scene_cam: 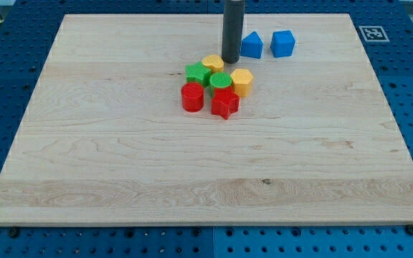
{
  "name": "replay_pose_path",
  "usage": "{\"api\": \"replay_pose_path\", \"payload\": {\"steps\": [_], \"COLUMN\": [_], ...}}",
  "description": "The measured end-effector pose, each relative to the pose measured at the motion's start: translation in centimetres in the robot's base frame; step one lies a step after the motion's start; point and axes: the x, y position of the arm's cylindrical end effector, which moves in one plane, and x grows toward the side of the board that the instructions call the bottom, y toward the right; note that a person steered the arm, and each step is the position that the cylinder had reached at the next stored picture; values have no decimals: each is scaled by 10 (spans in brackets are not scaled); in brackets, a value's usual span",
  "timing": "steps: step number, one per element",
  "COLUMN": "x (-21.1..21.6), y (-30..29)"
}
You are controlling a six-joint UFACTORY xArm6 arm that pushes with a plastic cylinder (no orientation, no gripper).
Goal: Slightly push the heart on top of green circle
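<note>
A yellow heart [212, 64] sits at the top of a tight cluster near the board's upper middle, just above the green circle [221, 81] and touching it. My tip [231, 61] rests on the board right beside the heart's right edge, above the green circle and left of the blue blocks. A green star [196, 72] lies left of the heart. A yellow hexagon [241, 82] lies right of the green circle. A red cylinder [192, 97] and a red star [225, 103] sit at the cluster's bottom.
A blue triangle-like block [252, 45] and a blue cube [282, 43] stand right of the rod near the board's top edge. The wooden board [120, 179] lies on a blue perforated table.
</note>
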Motion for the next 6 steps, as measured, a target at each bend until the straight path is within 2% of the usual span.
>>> {"api": "replay_pose_path", "payload": {"steps": [1, 3, 4, 6], "x": [-15, 13, 32, 33], "y": [-9, -39, -39, -21]}}
